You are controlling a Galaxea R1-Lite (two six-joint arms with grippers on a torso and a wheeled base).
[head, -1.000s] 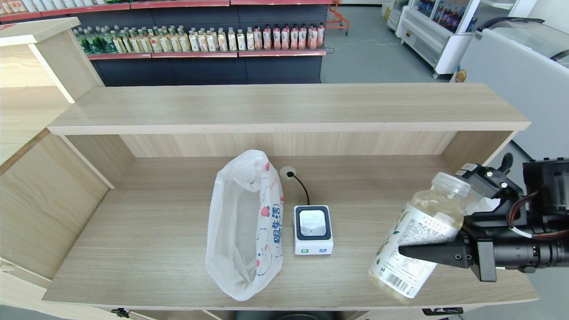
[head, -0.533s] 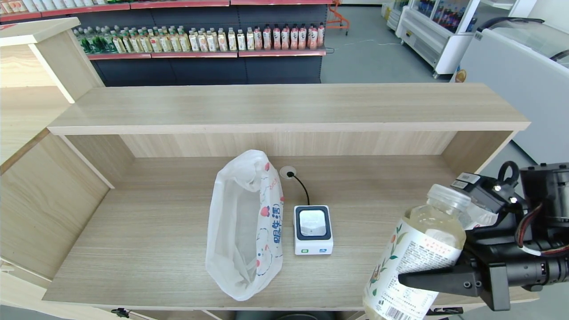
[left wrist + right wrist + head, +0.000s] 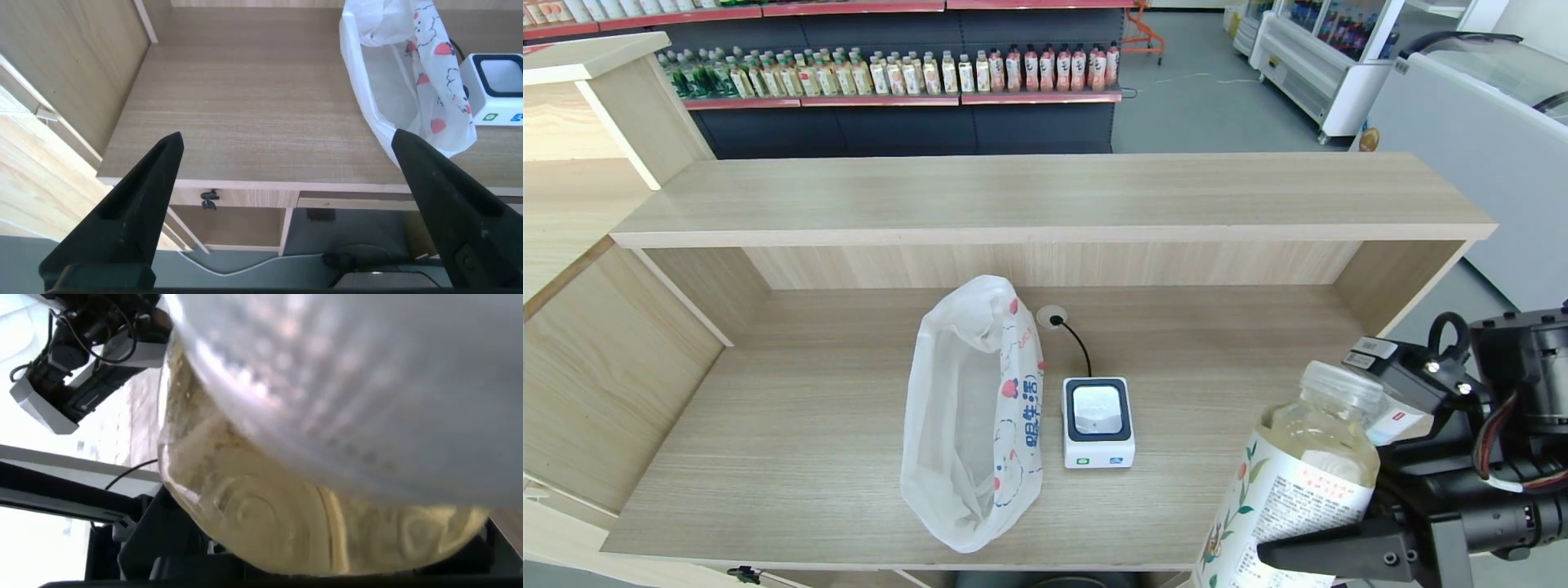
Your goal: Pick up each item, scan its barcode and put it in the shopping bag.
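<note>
Gripping the bottle (image 3: 1298, 482) across its label with the right jaws, closed on it and holding it tilted, cap uppermost, just off the front right corner of the tabletop (image 3: 792, 441), well apart from the scanner (image 3: 1098, 421). Looks like the carry-to-scan step: picked up, not yet scanned, not yet bagged. Next, probably swinging it left over the scanner window and turning the barcode toward the glass, then on to the shopping bag (image 3: 972, 416) lying open just beside the scanner. Left jaws spread wide and empty, hanging off the front left edge. On the label: a leaf-and-fruit drawing and blocks of fine print, too small to read; barcode out of sight. On the bag: red hearts and blue characters.
</note>
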